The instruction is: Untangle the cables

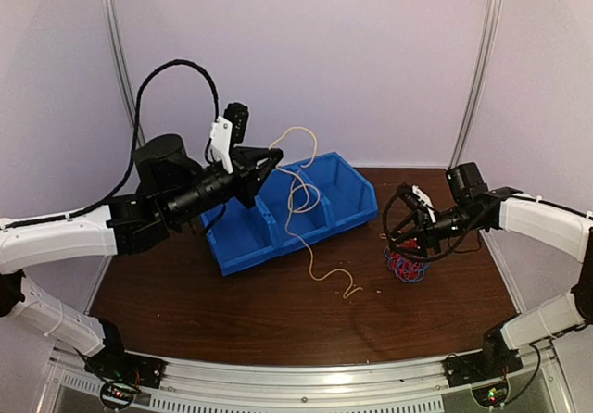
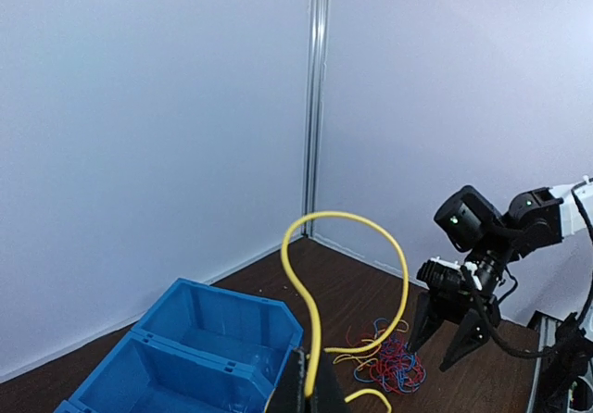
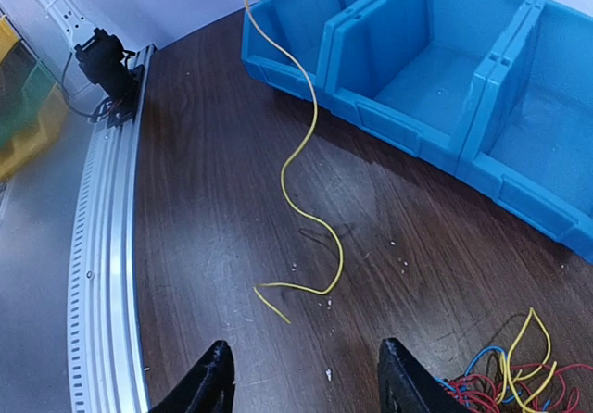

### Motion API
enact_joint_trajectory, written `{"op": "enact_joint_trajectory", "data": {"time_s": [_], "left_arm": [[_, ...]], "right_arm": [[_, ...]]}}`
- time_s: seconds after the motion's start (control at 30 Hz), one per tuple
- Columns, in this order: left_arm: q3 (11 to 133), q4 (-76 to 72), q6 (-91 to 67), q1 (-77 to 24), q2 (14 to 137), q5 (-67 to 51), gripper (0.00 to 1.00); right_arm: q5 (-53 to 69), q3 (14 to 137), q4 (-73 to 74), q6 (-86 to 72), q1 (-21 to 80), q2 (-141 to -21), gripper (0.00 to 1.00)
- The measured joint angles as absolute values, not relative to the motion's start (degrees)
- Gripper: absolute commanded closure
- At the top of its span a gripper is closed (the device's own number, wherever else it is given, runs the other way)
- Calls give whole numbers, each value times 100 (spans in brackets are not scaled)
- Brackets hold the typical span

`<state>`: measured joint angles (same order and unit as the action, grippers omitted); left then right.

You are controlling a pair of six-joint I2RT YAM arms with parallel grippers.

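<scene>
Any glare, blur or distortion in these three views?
Top external: soft, yellow cable looks washed-out cream. Left wrist: even light, cable crisp, no glare. Right wrist: pale sheen on the table, rail bows from lens distortion.

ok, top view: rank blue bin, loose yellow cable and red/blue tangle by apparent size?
1. blue bin: clearly largest.
2. yellow cable: long span but thin. Its upper part hangs raised, nearer the camera, so it may look bigger than it is.
3. red and blue tangle: a compact clump, smallest.
</scene>
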<state>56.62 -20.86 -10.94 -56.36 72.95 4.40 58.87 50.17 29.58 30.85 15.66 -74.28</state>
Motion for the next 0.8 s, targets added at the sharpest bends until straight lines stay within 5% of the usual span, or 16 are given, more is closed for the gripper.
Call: {"op": "enact_joint_trajectory", "data": {"time_s": [0.8], "left_arm": [[10560,878,213,-4685,7946,2038,100]], "right_arm": [[5017,4670,2158,2928,1426,-7467,47]]}}
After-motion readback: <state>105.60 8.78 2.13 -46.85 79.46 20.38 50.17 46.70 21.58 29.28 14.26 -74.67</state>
